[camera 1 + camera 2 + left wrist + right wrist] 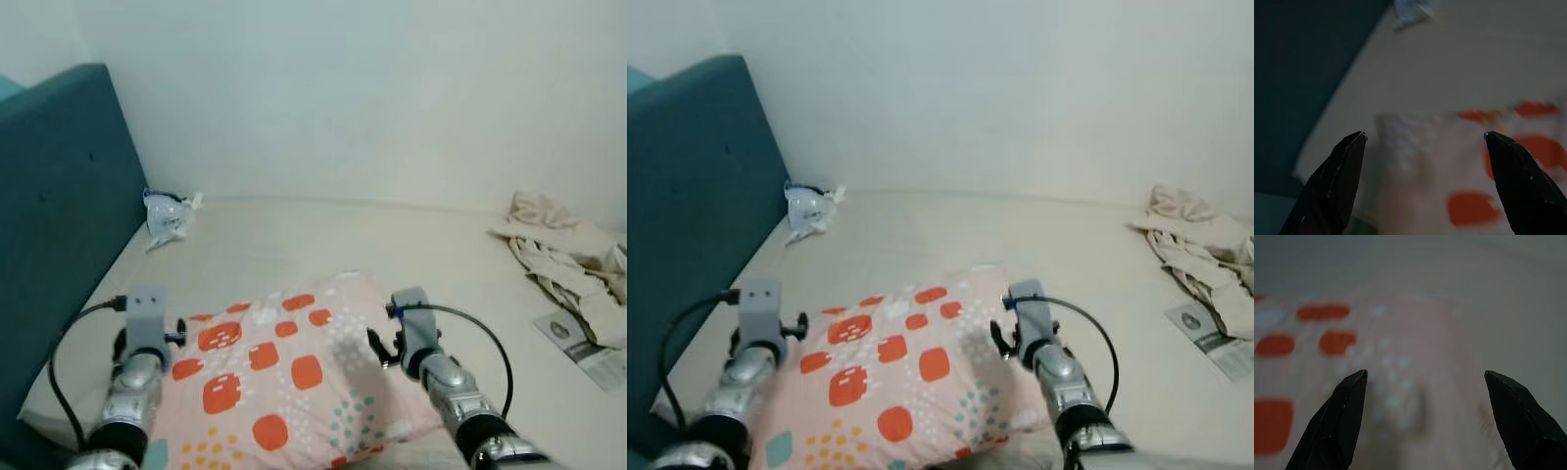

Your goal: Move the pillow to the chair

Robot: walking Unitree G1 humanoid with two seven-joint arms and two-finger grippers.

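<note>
Pillow point(284, 377), pale pink with orange patches and small dots, lies flat on the near part of the bed point(411, 255). Left gripper point(1425, 147) hangs spread wide over its left edge, grasping nothing; right gripper point(1425, 387) is likewise released over its right edge. Teal headboard point(54, 206) runs along the left. A crumpled white bag point(168, 215) sits beside it, and rumpled beige cloth point(568, 259) lies far right.
</note>
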